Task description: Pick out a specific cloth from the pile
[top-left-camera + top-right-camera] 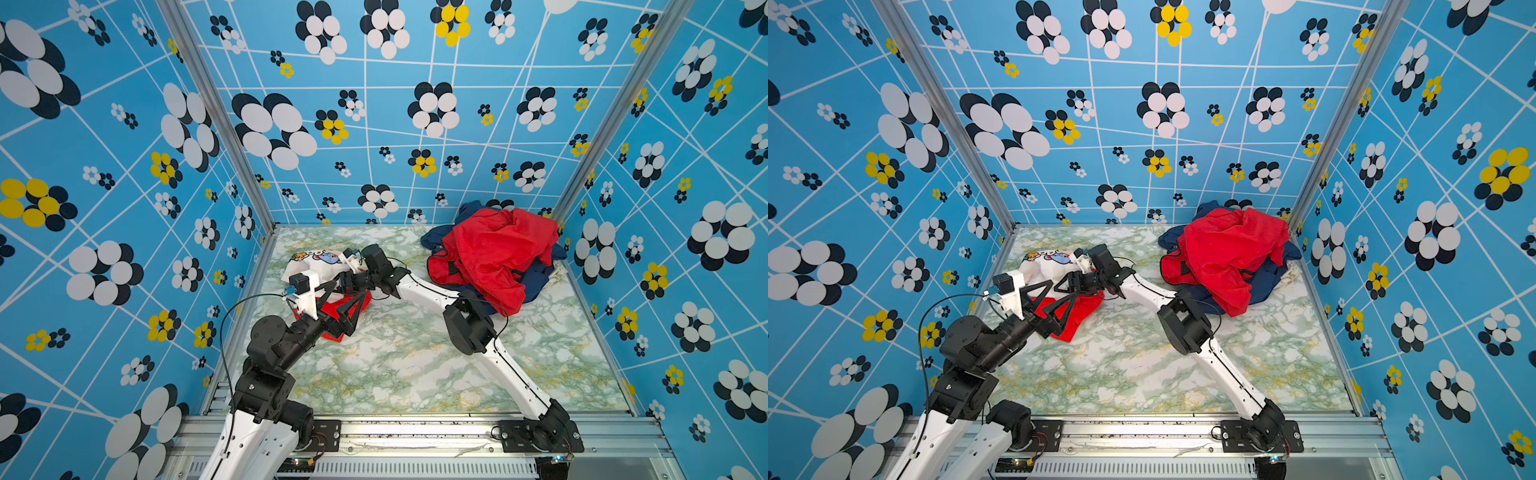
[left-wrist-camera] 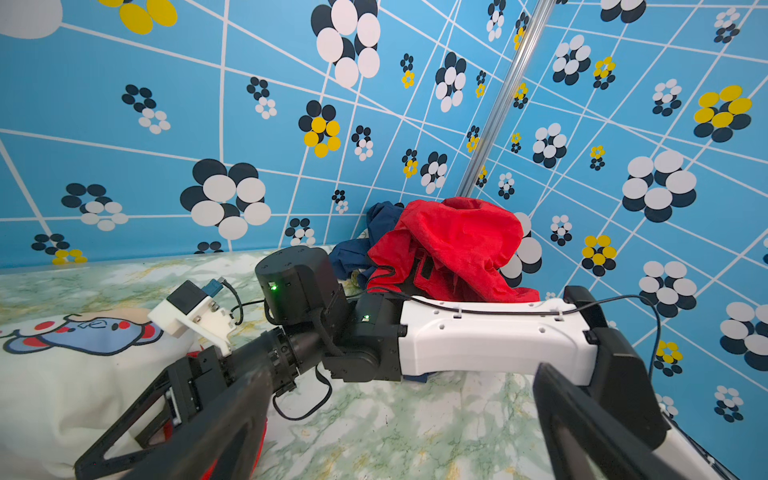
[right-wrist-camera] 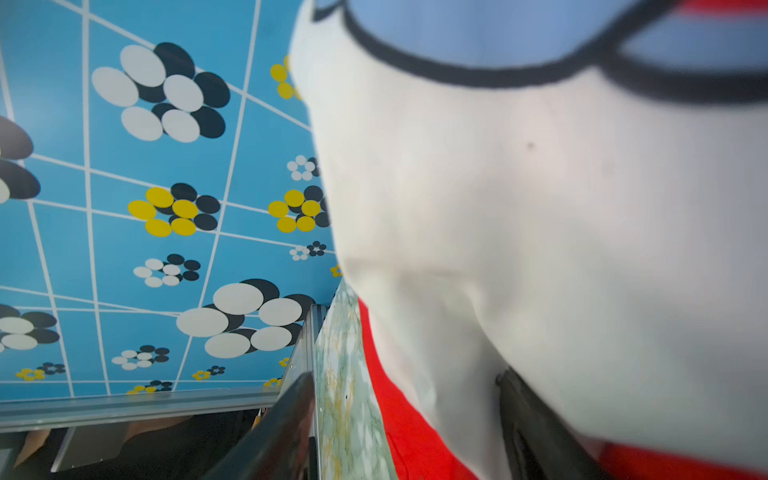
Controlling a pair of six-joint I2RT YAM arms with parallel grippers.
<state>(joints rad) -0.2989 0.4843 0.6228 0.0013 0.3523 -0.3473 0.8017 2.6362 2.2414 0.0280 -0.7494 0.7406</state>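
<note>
1. The small white cloth with red panels and cartoon prints (image 1: 303, 268) is lying on the left rear part of the green-and-white marbled surface (image 1: 415, 361). It is well apart from the heaped pile of shiny red and navy garments (image 1: 494, 249) in the right rear corner.
2. Its long axis is running roughly from back to front. The printed white end is pointing toward the back wall and the red panel toward the front edge.
3. The left gripper (image 1: 1065, 291) is hovering over the red end. Its jaws are standing wide apart and holding nothing.
4. The right gripper (image 3: 401, 380) is reaching across the middle to the same cloth. In the right wrist view its jaws are standing parted, with white fabric bulging between them. That view is blurred, so it looks like no pinch remains, though light contact cannot be ruled out.
5. Only the right jaws are at the cloth; the left jaws are in the air above it.
6. The left arm (image 1: 282, 332) is working on its own side and is the nearer one. The right arm (image 1: 428, 291) is stretching far over, so any further handling is probably falling to the left.
</note>
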